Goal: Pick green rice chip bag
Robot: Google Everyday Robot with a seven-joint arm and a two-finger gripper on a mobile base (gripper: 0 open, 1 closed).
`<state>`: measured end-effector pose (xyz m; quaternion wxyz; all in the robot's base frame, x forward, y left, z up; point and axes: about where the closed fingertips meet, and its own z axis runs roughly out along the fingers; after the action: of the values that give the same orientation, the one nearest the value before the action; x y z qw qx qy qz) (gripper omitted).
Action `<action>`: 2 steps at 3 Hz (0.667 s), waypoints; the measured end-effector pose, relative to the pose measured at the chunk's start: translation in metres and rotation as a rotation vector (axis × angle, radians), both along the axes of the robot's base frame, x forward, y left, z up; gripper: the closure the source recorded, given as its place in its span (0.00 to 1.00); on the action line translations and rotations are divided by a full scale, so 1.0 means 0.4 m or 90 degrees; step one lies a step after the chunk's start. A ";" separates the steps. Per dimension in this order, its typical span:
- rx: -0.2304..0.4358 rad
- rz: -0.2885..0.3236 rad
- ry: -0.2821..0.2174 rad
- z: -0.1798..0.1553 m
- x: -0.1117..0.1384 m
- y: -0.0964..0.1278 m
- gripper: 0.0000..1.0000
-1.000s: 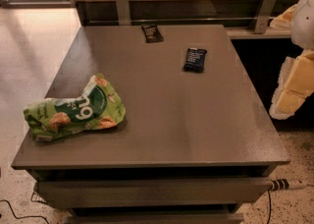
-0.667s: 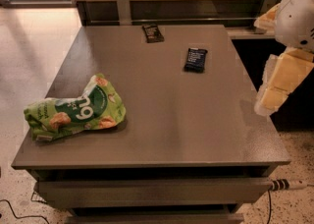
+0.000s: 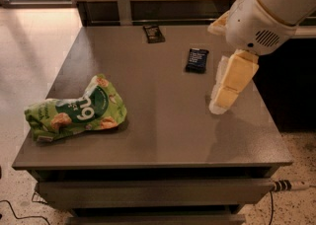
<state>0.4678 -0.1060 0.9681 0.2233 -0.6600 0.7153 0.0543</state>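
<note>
The gripper (image 3: 220, 101) has swung in over the table (image 3: 163, 135); it's open; green rice chip bag (image 3: 76, 110) sits untouched, well apart.

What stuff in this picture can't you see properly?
- Camera view: the gripper hangs over the table's right side, apart from the green rice chip bag. Its arm is cut off by the top and right edges.
- The arm hides the table's back right corner.
- Print on the near black bar and far black bar is too small to read.
- The bag's lettering is partly lost in its folds.
</note>
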 end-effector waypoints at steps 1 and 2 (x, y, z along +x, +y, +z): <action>-0.003 0.043 0.020 -0.047 0.009 0.114 0.00; -0.002 0.078 0.026 -0.095 0.026 0.219 0.00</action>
<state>0.4783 -0.0185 0.9300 0.2035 -0.7015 0.6783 0.0801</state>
